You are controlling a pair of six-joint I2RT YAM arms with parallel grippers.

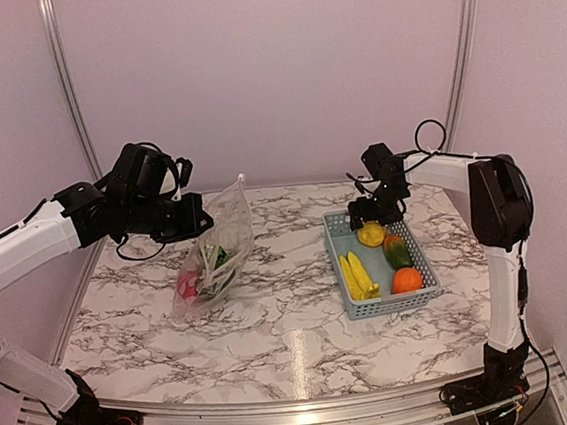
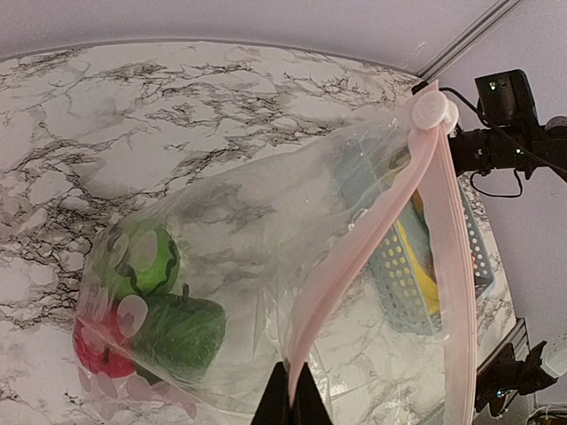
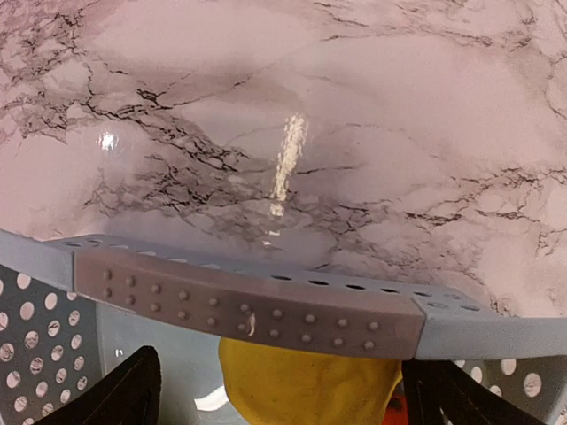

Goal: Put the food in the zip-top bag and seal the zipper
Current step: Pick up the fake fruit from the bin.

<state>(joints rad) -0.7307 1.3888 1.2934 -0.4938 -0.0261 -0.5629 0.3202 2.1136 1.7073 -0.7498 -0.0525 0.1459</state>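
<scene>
- Four pieces of food lie in the grey-blue basket [image 1: 393, 304] at the right of the marble table [image 1: 276, 344]: a yellow pepper [image 1: 371, 232], bananas [image 1: 357, 276], a dark green piece [image 1: 398, 252] and an orange [image 1: 406, 279].
- Three more sit in the zip-top bag [image 1: 218, 259] at the left, well apart from the basket: a striped melon [image 2: 142, 257], a green pepper [image 2: 182, 332] and a red-pink ball [image 2: 96, 347].
- The right gripper [image 1: 369, 212] hangs over the basket's far end with its fingers spread. The yellow pepper lies directly below and between them, just inside the rim.
- A straight descent looks like all the grasp needs, though the rim is close enough to catch a finger.
- The left gripper [image 2: 288, 398] is pressed together on the zipper [image 2: 390, 221], holding the mouth edge up while the bag's bottom rests on the table.
- The zipper's long axis runs away from the left fingers toward the basket, with the slider [image 2: 430, 111] at its far end. The two pink bands part near the fingers, so the mouth looks open.
- The right arm is nearer the food in the basket. Its carry would run leftward to the bag's mouth.
</scene>
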